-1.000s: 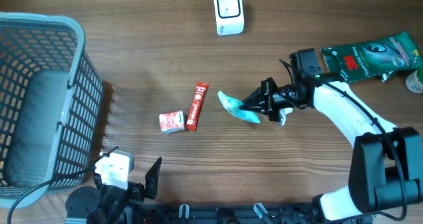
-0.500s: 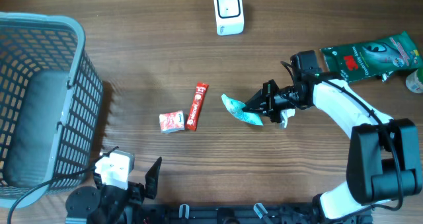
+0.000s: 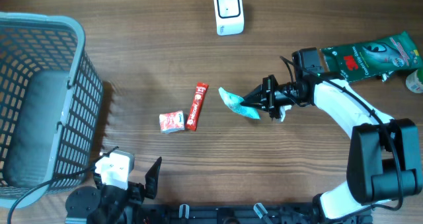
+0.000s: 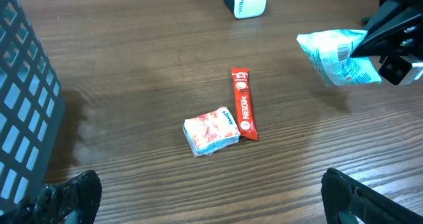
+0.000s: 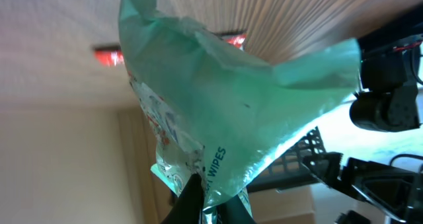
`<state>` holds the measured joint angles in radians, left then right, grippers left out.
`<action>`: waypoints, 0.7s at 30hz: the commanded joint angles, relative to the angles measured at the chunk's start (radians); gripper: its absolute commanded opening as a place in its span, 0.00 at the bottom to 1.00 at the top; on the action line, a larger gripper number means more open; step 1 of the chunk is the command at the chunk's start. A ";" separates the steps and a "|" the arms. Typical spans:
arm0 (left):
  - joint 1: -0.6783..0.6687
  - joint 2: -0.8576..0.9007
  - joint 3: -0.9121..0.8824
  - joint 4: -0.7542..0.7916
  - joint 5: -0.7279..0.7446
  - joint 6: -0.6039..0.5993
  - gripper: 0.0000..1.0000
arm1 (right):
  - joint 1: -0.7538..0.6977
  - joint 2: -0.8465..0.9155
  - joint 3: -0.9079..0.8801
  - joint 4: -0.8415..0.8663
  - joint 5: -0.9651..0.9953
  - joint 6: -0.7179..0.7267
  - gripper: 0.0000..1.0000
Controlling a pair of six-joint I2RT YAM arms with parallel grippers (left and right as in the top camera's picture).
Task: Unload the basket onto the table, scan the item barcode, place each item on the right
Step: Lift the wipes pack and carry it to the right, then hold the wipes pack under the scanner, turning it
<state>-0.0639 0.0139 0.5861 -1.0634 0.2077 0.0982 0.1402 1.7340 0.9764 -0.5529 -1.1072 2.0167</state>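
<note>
Wipes packet [image 3: 236, 105], clamped in the right end effector [image 3: 254, 104] above the table's middle, has edged slightly toward the far-edge scanner [image 3: 229, 11], suggesting presentation is starting, while the left end effector [image 4: 211, 207] gapes wide.

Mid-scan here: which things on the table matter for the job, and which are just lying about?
In the job: teal plastic wipes packet, pinched in the shut right gripper; white box-shaped scanner.
Lying about: red coffee stick sachet; small red-and-white packet; dark green foil bag; grey plastic basket.
</note>
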 commanded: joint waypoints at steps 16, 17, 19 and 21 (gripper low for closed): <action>0.000 -0.005 0.000 0.002 0.012 -0.009 1.00 | -0.005 0.011 0.005 0.657 0.073 -0.131 0.05; 0.000 -0.005 0.000 0.002 0.012 -0.009 1.00 | -0.005 0.011 0.005 0.830 0.126 -0.194 0.05; 0.000 -0.005 0.000 0.002 0.012 -0.009 1.00 | -0.003 0.011 0.005 1.155 0.261 -0.357 0.05; 0.000 -0.005 0.000 0.002 0.012 -0.009 1.00 | 0.000 0.011 0.005 1.271 0.409 -0.435 0.05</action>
<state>-0.0639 0.0143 0.5861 -1.0634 0.2077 0.0982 0.1398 1.7500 0.9688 0.6205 -0.9329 1.7901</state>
